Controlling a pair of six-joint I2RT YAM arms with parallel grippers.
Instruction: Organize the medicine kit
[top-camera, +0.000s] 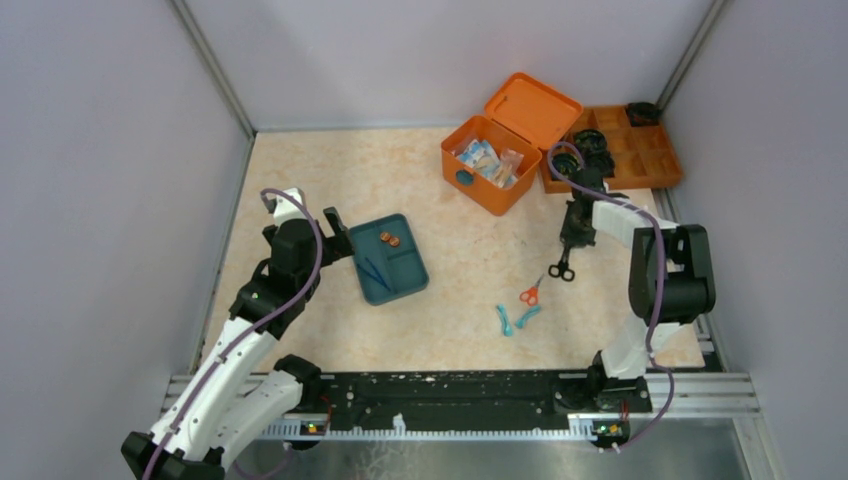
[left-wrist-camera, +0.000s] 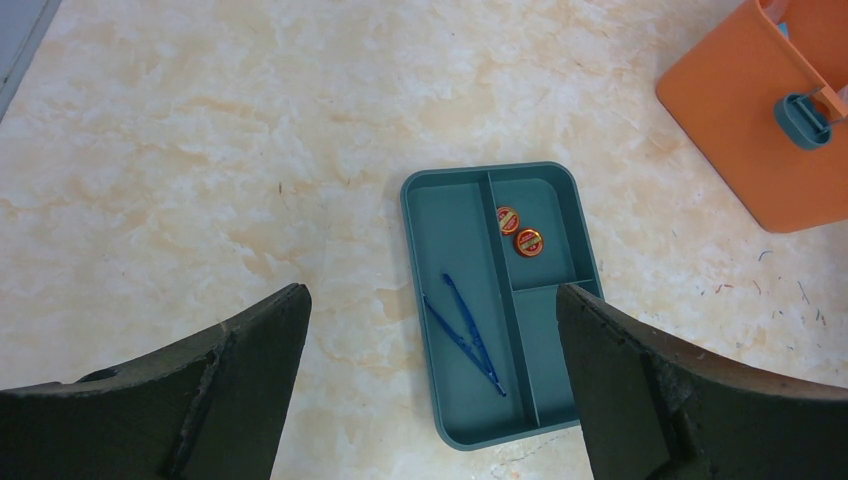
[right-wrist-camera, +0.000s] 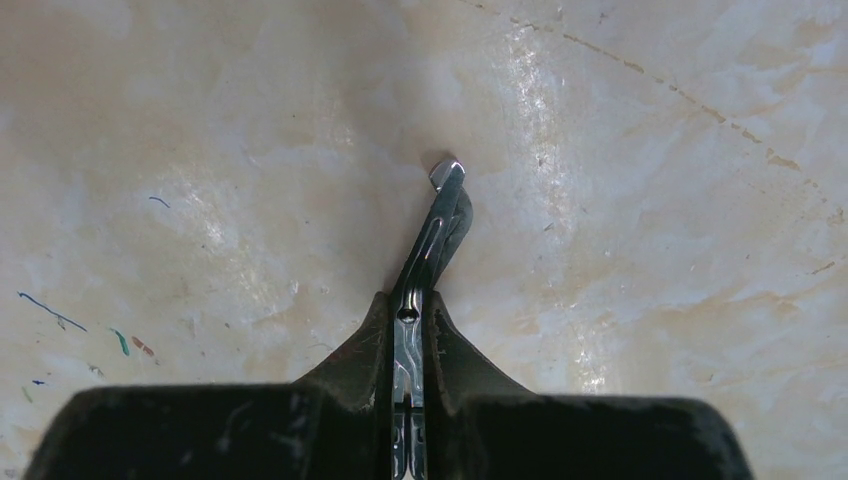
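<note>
Top external view: the medicine kit (top-camera: 478, 187) sits lid-open beyond and right of the teal tray (top-camera: 405, 266). The left gripper (left-wrist-camera: 430, 292) hangs spread above that tray. The right gripper (right-wrist-camera: 410, 312), to the tray's right, pinches metal scissors (right-wrist-camera: 441, 203).

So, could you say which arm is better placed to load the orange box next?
Right: the right end effector is shut on the black-handled metal scissors, near the open orange plastic medicine kit. The left end effector hangs open by the teal plastic tray.
</note>
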